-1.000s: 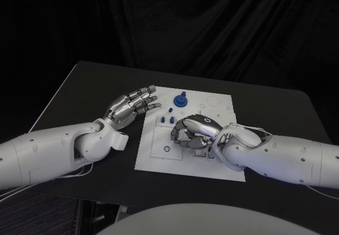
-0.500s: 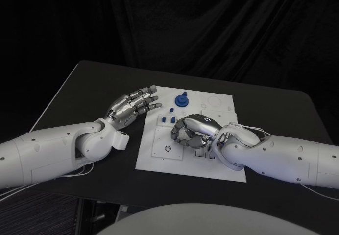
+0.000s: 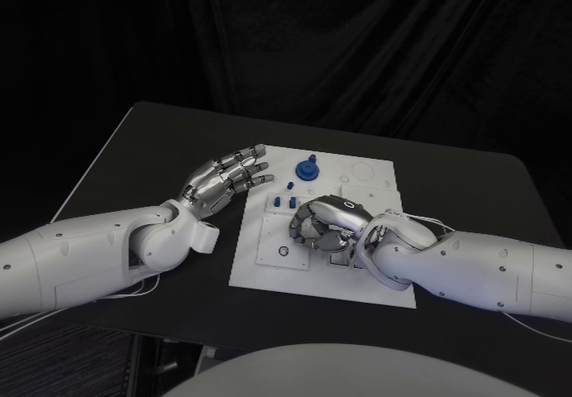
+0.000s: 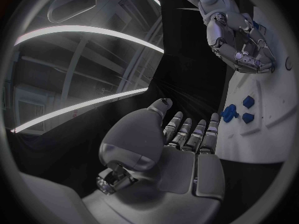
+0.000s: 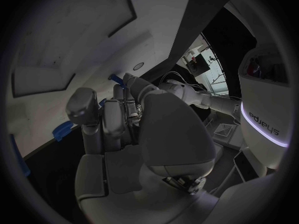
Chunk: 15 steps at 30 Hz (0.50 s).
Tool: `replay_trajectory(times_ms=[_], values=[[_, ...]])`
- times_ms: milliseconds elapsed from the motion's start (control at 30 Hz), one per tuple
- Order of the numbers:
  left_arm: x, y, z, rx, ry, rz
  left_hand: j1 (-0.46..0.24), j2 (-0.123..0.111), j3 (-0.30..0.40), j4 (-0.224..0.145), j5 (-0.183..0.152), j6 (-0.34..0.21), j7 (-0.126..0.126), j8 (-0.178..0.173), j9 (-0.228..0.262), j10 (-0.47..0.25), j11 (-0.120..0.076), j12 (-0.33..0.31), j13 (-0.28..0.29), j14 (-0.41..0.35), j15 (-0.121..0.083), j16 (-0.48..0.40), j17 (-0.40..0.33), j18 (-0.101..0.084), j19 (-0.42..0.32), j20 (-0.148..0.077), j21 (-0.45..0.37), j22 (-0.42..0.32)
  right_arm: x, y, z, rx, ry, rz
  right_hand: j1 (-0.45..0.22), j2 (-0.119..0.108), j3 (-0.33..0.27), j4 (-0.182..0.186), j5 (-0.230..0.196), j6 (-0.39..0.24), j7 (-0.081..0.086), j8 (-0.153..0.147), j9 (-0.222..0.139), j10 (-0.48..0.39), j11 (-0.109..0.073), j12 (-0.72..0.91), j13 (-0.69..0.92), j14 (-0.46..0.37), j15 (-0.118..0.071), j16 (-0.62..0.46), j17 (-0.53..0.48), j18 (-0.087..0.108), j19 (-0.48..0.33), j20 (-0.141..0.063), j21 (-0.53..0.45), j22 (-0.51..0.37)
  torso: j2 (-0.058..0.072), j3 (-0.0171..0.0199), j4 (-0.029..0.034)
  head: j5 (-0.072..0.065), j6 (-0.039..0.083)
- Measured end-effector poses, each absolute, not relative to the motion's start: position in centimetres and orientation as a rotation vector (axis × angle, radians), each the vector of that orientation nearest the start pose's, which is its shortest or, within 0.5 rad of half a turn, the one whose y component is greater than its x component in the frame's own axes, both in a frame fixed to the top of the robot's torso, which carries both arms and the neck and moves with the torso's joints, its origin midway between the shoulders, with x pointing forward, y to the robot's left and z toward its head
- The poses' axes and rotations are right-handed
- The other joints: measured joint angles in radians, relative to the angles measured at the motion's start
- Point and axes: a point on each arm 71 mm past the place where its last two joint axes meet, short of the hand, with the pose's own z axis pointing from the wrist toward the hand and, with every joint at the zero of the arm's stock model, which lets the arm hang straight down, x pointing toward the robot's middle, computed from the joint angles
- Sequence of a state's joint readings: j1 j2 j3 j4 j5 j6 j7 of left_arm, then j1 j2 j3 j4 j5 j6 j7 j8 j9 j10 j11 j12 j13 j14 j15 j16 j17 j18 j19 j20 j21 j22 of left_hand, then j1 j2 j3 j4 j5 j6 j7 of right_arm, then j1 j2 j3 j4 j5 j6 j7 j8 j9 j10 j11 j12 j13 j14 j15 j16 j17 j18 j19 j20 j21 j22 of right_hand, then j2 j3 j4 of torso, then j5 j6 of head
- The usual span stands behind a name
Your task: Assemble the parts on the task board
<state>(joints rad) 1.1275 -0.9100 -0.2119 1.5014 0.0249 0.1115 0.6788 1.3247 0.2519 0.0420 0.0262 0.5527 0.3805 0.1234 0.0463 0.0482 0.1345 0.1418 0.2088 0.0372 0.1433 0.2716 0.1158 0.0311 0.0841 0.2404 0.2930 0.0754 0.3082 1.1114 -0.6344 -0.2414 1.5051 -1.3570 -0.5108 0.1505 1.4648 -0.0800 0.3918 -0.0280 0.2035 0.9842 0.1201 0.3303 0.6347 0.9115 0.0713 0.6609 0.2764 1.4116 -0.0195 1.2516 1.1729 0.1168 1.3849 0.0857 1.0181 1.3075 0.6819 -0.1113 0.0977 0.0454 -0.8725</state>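
My right hand (image 3: 324, 223) curls over the middle of the task board (image 3: 372, 285); I can't tell what it grips. Left hand (image 3: 224, 179) waits open beside the board, leaving the blue parts (image 3: 283, 202) unobstructed.

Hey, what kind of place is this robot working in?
Probably a robotics lab or test cell: a black table against a dark curtain, a white task board with small blue parts, and two robot hands over it.
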Motion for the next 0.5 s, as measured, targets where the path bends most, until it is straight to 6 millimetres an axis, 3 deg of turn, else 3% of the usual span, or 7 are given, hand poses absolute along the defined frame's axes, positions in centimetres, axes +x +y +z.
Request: replay_trajectory(times_ms=[500], values=[[43.91, 23.54, -25.11, -1.094, 1.462, -1.928, 0.000, 0.000, 0.004, -0.004, 0.000, 0.000, 0.000, 0.000, 0.000, 0.004, -0.004, 0.000, 0.000, 0.000, 0.000, 0.000, 0.000, 0.000, 0.000, 0.000, 0.000, -0.002, 41.77, -10.16, -27.42, -0.282, 1.678, 1.050, 0.006, -0.006, 0.009, -0.011, 0.036, -0.004, 0.004, 0.009, 0.013, 0.000, 0.000, -0.006, -0.003, 0.000, 0.000, -0.004, -0.003, 0.000, 0.000, 0.000, -0.012, 0.000, -0.001, 0.0006, -0.0026, 0.001, 0.000]])
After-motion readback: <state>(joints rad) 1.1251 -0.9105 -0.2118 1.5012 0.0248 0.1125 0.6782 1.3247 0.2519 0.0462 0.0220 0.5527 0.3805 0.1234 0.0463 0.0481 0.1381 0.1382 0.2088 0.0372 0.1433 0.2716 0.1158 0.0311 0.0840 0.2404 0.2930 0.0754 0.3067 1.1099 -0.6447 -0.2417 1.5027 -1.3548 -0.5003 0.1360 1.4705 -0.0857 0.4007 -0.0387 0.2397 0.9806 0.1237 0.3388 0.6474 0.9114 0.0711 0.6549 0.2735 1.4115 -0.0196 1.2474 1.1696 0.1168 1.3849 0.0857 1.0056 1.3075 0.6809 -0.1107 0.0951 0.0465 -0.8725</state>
